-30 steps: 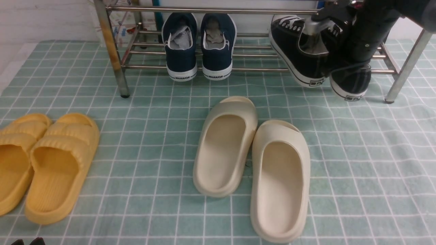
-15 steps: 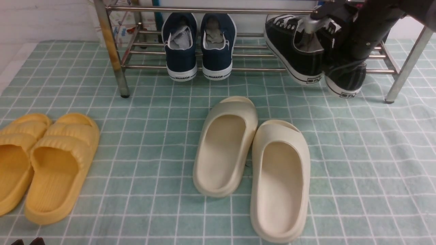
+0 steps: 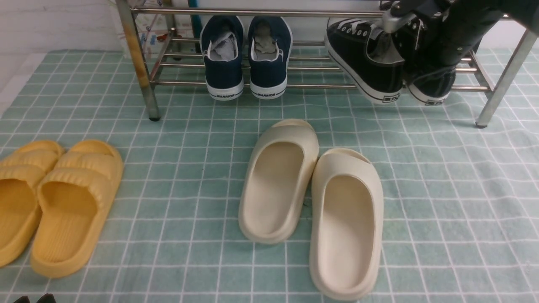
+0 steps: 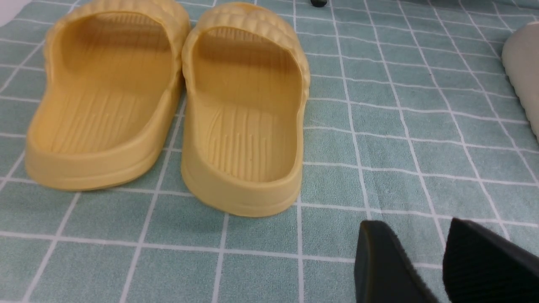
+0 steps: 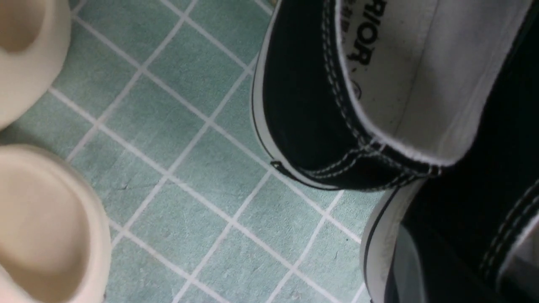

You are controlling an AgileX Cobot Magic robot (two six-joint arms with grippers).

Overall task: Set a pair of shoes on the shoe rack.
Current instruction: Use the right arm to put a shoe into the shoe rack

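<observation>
Front: right hand (image 3: 403, 23) clenched on collars of the pair of shoes (image 3: 370, 63), heels at the shoe rack (image 3: 141, 71) lower front bar, further in than a second ago. Left wrist: left hand (image 4: 414, 240) released, near yellow slippers (image 4: 244, 118). Right wrist: shoe heels above checked cloth (image 5: 189, 147).

Soft, even light from above falls on the green checked cloth (image 3: 177, 139), with only faint shadows hugging the cream slippers (image 3: 311, 202) and yellow slippers (image 4: 168, 109). Thin highlights glint along the tubes of the shoe rack (image 3: 261, 11). The front view is crisp. In the right wrist view the pair of shoes (image 5: 311, 105), close to the lens, reads slightly soft; in the left wrist view the left end effector (image 4: 414, 229) shows dark and blurred.
</observation>
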